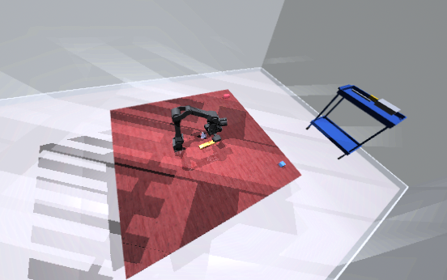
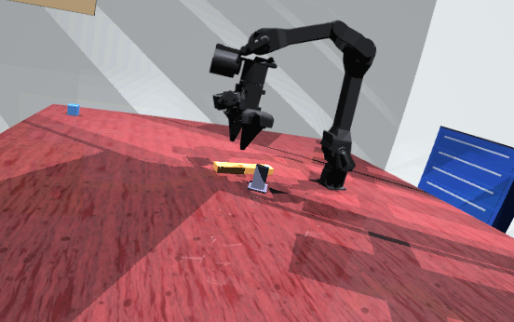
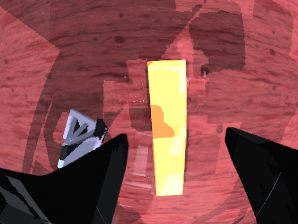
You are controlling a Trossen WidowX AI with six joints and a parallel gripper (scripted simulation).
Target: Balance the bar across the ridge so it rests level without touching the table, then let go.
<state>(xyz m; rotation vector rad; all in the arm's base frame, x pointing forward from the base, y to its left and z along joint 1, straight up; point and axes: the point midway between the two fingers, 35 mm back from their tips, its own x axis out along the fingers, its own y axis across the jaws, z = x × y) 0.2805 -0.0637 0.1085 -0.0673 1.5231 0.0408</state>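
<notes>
The yellow bar lies flat on the red table. The small grey ridge stands upright on the table beside the bar, apart from it, to its left in the wrist view. My gripper is open and empty, pointing down above the bar. In the wrist view the bar shows between the two fingers, which are higher than it. The left finger hides part of the ridge's near side.
A blue block lies far off near a table corner. A red piece lies near another corner. A blue cart and a blue drawer cabinet stand off the table.
</notes>
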